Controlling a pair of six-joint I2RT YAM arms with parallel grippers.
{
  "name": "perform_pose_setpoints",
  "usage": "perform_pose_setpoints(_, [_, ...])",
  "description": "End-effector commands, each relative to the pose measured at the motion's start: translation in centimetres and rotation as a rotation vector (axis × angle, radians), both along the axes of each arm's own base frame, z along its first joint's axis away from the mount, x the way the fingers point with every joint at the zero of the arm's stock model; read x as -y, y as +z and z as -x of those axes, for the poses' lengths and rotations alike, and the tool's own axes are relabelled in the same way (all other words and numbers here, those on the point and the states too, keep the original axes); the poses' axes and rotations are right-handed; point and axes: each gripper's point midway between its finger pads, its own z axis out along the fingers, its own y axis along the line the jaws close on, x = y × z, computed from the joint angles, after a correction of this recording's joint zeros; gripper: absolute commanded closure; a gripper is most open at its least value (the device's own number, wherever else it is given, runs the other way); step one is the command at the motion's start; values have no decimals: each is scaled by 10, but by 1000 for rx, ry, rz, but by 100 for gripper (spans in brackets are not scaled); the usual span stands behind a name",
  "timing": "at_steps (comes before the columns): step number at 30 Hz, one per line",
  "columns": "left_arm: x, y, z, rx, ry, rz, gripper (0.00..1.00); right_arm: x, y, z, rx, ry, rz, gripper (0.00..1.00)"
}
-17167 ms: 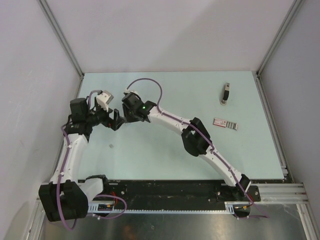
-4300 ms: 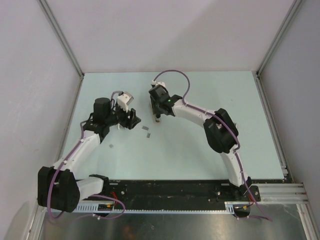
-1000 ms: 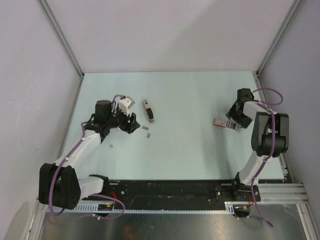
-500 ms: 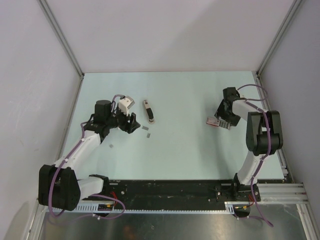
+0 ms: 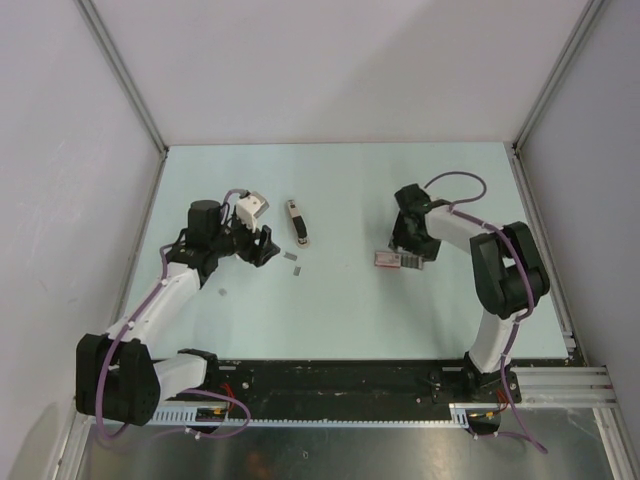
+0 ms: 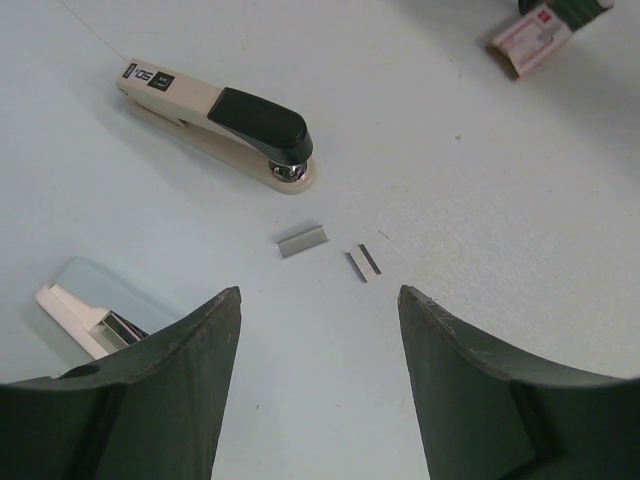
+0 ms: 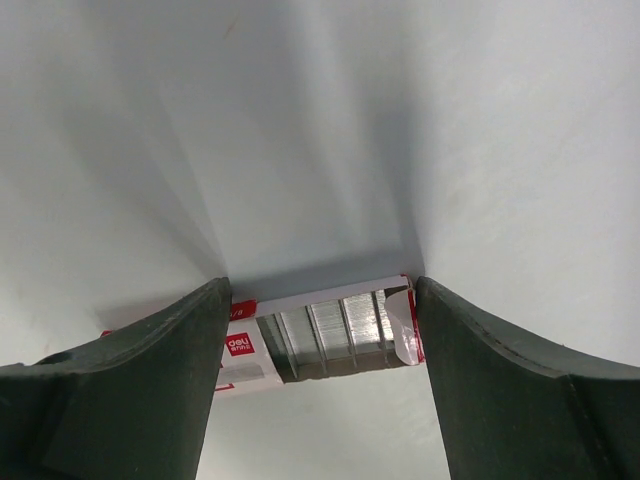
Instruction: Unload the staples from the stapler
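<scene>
The stapler (image 5: 298, 222), dark on top with a pale base, lies on the table; it also shows in the left wrist view (image 6: 215, 115). Two short grey strips of staples (image 5: 294, 263) lie just in front of it, both visible in the left wrist view (image 6: 302, 240) (image 6: 364, 262). My left gripper (image 5: 262, 248) (image 6: 318, 292) is open and empty, just left of the staples. My right gripper (image 5: 405, 250) (image 7: 322, 282) is open, its fingertips against a red-and-white staple box (image 5: 398, 260) (image 7: 330, 330) that lies across them, wider than the gap.
The box is open and shows rows of staples inside. A small pale part (image 6: 85, 310) lies by my left finger, partly hidden. A tiny speck (image 5: 222, 291) lies nearer the left arm. Walls close in the table (image 5: 340, 320) on three sides.
My right gripper has swept left from the table's right side toward the middle, and the red-and-white box has moved with it. The left arm has moved a little, and the stapler now lies further left.
</scene>
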Motion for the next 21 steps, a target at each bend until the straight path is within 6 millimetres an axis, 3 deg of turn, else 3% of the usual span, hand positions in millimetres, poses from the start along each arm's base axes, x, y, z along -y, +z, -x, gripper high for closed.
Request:
perform_pose_setpoints(1, [1,15,-1,70,-30,3,31,-49,-27,72,-233,41,-96,21])
perform_pose_setpoints(6, [-1,15,0,81,-28,-7,31,-86,-29,106,-272,104,-95,21])
perform_pose_setpoints(11, [0,16,2,84,-33,-3,30,-103,-27,134,-276,105,-102,21])
perform_pose_setpoints(21, [-1,12,1,99,-52,-28,30,-127,-6,152,-215,37,-178,18])
